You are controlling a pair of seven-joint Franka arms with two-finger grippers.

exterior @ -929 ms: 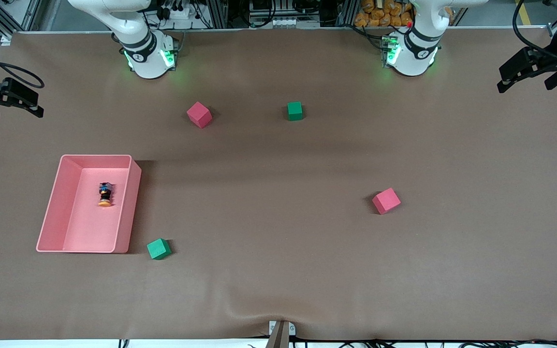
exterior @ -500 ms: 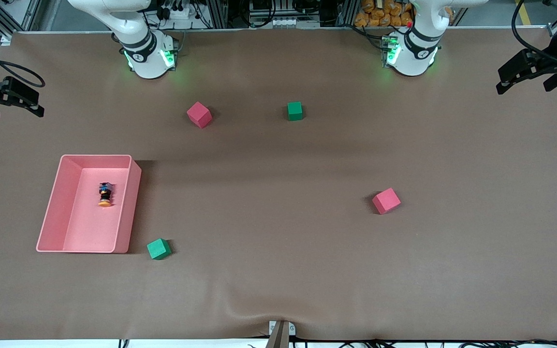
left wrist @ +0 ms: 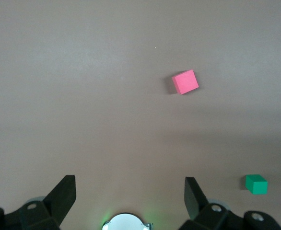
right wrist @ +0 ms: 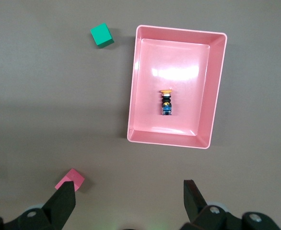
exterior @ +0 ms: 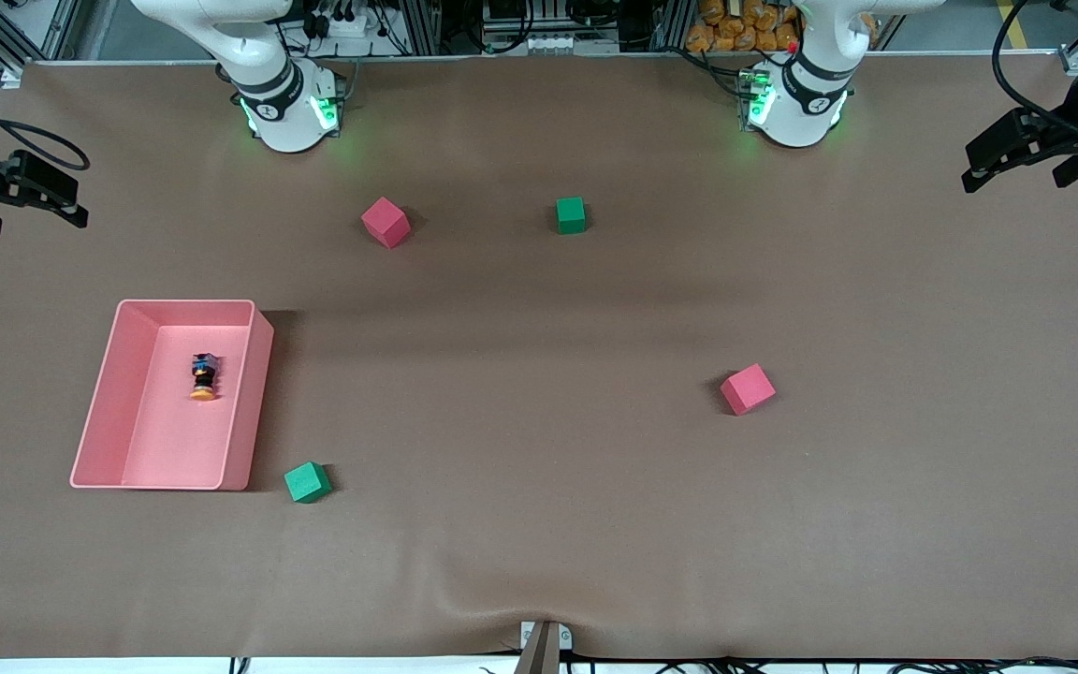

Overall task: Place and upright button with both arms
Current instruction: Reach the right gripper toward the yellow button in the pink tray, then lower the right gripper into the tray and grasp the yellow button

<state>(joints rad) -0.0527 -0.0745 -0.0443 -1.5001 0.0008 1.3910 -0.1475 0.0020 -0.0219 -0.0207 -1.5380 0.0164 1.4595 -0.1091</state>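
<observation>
right gripper (exterior: 24,192) hangs with fingers spread and empty over the table edge at its arm's end, and left gripper (exterior: 1016,150) hangs spread and empty over its own end. button (exterior: 203,376) lies on its side in the pink tray (exterior: 254,393), so it likely needs lifting out before it can be stood up.

Brown cloth-covered table (exterior: 539,318), slight wrinkle at the edge nearest the front camera. Directly on it: pink tray (exterior: 104,402) toward the right arm's end; green cube (exterior: 307,482) just beside the tray's nearer corner, apart from it. Pink cube (exterior: 385,222) and green cube (exterior: 571,214) near the arm bases, well apart. Another pink cube (exterior: 747,388) toward the left arm's end, mid-table.
</observation>
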